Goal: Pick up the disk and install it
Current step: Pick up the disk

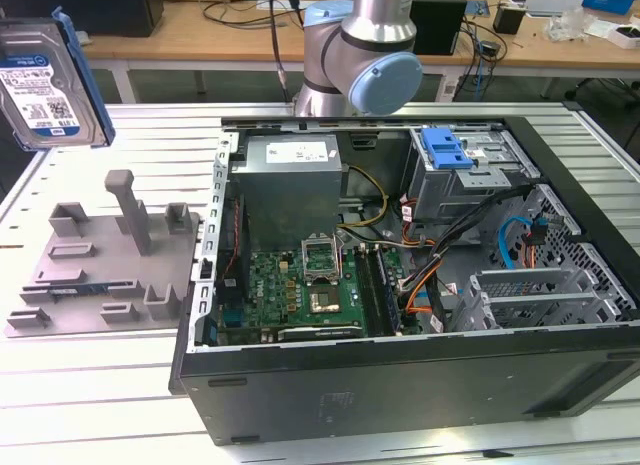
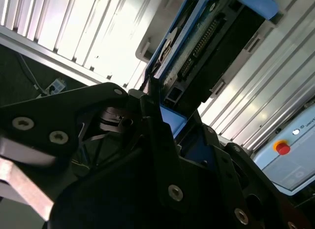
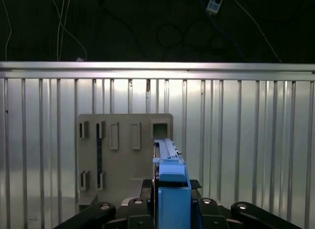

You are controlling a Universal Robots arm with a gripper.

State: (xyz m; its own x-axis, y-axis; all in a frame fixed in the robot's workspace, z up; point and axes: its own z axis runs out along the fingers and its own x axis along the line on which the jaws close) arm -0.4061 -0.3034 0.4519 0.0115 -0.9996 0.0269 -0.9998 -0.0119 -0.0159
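The disk [image 1: 50,85], a silver drive with a blue-and-white label in a blue bracket, hangs upright in the air at the exterior view's far left, above the grey fixture plate [image 1: 110,255]. In the first wrist view I see the disk [image 3: 169,150] edge-on, with my gripper [image 3: 172,209] shut on its blue bracket and the fixture plate [image 3: 123,155] well beyond it. The second wrist view shows the disk's circuit-board side [image 2: 216,47] rising out of my gripper [image 2: 170,123].
An open computer case [image 1: 300,415] lies on the slatted aluminium table [image 1: 100,405] at the exterior view's right. Inside are a grey drive cage [image 1: 480,180] with a blue latch [image 1: 445,150], a power supply [image 1: 290,180], a motherboard [image 1: 300,285] and loose cables [image 1: 440,265].
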